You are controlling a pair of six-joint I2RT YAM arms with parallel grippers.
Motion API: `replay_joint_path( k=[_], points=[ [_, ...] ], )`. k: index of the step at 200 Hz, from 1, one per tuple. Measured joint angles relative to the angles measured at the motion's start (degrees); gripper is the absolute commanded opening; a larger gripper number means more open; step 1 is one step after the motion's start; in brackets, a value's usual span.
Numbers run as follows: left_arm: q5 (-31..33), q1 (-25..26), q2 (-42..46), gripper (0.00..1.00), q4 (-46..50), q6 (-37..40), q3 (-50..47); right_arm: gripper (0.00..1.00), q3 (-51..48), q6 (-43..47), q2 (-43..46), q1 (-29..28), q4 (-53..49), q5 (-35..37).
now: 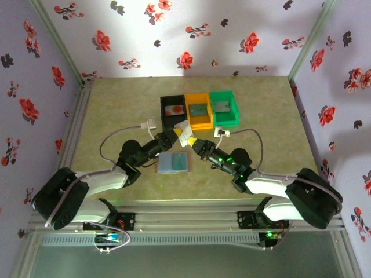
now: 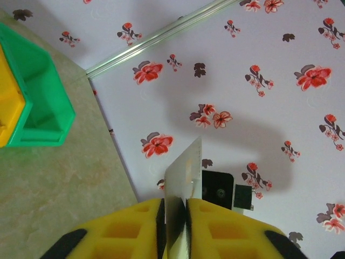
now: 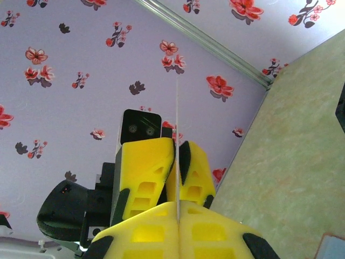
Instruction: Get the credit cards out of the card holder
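Note:
The card holder [image 1: 174,163] lies open on the table, its pale blue panels facing up. Above its far edge both grippers meet on one pale credit card [image 1: 184,132]. My right gripper [image 3: 177,209] is shut on that card [image 3: 177,108], which I see edge-on as a thin line. Opposite it, my left gripper [image 3: 178,144] has the card between its fingers, with a small gap at one pad. In the left wrist view the card [image 2: 184,170] rises from between the yellow fingers of the left gripper [image 2: 176,204]. From above, the left gripper [image 1: 174,136] and right gripper [image 1: 193,142] point at each other.
Black [image 1: 173,102], orange [image 1: 199,121] and green [image 1: 225,119] bins stand in a row just behind the grippers, each with a flat card inside. The green bin [image 2: 38,108] is close on the left in the left wrist view. Flowered walls enclose the table.

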State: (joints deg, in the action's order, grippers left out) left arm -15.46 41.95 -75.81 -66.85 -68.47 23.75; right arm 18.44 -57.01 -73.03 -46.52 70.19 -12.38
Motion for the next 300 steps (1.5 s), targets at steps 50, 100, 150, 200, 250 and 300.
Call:
replay_joint_path(
  k=[50,100,150,200,250,300],
  points=[
    [-3.1,-0.8,0.1,0.47,0.3,0.2,-0.7,0.0,0.4,2.5,7.3,0.3,-10.8,0.1],
    [-16.4,-9.0,5.9,0.63,10.9,1.2,-0.7,0.0,3.1,5.0,14.7,6.1,-28.5,-8.0],
    [-25.2,-12.0,18.1,0.72,45.6,16.9,11.0,0.0,3.5,6.1,17.7,11.2,-38.0,-19.7],
    [-30.5,-12.0,14.1,0.72,71.4,31.9,23.1,0.0,4.8,6.0,17.4,11.7,-38.2,-31.8],
    [-34.4,-11.4,9.9,0.68,82.7,40.1,26.8,0.0,4.9,3.5,13.9,11.2,-32.4,-39.0],
    [-38.6,-8.4,8.6,0.55,84.7,42.8,27.3,0.0,5.2,2.8,12.6,9.6,-30.9,-41.9]
  ],
)
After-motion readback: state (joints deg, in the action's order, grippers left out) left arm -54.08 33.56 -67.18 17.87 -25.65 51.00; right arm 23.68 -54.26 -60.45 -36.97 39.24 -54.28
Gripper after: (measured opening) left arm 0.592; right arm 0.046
